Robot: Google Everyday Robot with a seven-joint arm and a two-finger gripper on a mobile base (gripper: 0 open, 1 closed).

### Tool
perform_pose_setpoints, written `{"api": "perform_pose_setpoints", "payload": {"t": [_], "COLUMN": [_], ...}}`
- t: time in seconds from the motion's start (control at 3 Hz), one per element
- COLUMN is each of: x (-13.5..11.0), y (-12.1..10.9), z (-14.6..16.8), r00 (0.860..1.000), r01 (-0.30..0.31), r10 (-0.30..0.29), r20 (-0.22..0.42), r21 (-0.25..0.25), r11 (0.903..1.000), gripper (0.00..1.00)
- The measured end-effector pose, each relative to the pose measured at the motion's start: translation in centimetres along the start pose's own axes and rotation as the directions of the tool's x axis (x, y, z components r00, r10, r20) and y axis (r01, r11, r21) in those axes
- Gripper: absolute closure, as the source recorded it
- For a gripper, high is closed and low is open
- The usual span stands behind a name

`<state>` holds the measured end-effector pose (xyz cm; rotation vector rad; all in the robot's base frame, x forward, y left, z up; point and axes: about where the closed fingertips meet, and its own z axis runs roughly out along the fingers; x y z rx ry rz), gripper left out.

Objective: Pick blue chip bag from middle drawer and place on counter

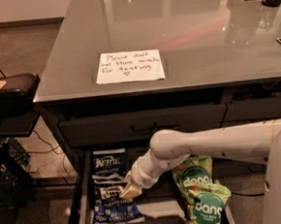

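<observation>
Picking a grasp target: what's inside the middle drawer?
Middle drawer: blue chip bags in a column on the left, green dang bags on the right, gripper at the blue bags' right edge. The arm hides the centre floor.

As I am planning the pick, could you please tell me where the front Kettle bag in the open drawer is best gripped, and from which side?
Probably its right edge, from above: the blue chip bag is lifted above the other blue bags in the middle drawer, with none left in front, and the end effector is shut on that edge.
</observation>
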<state>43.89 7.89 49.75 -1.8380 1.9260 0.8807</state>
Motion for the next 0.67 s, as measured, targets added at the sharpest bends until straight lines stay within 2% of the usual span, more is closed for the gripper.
{"api": "perform_pose_setpoints", "payload": {"t": [0.33,0.67], "x": [-0.5,-1.9], "y": [-1.9,-3.0], "z": [-5.6,-10.3], "r00": [1.0,0.997], "r01": [-0.013,-0.012], "r10": [0.013,0.015], "r20": [-0.019,-0.074], "r21": [0.036,0.051], "r11": [0.9993,0.9987], "gripper": [1.0,1.0]}}
